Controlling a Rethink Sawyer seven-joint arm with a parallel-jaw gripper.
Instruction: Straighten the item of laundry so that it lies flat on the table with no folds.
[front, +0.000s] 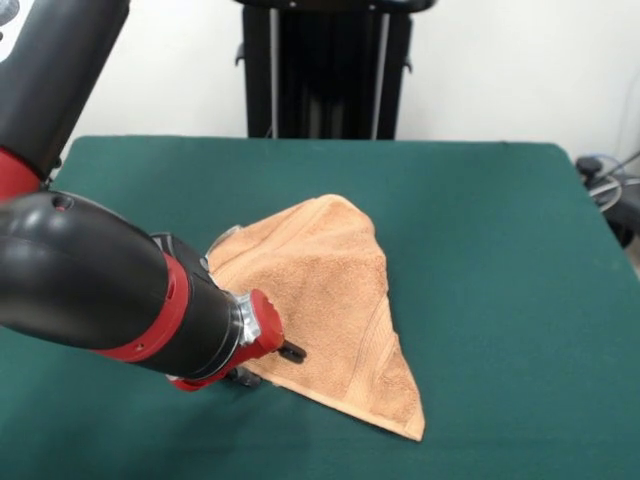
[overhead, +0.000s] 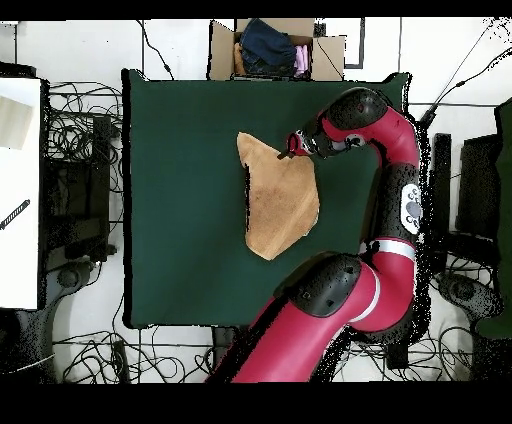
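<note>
The peach-orange towel (front: 330, 290) lies folded over on itself into a rough triangle near the middle of the dark green table (front: 480, 220). One point reaches toward the front edge, and border bands show along its right side. In the overhead view the towel (overhead: 280, 200) sits right of the table's (overhead: 180, 200) centre. My gripper (front: 290, 352) is low at the towel's left edge, touching or just over the cloth. In the overhead view the gripper (overhead: 292, 148) is at the towel's upper right edge. It is open and does not hold the cloth.
My red and black arm (front: 100, 280) covers the table's left front part. The black pedestal (front: 325, 70) stands behind the far edge. In the overhead view a cardboard box of clothes (overhead: 275, 50) sits beyond the table's top edge, and a white bench (overhead: 20, 190) stands at the left.
</note>
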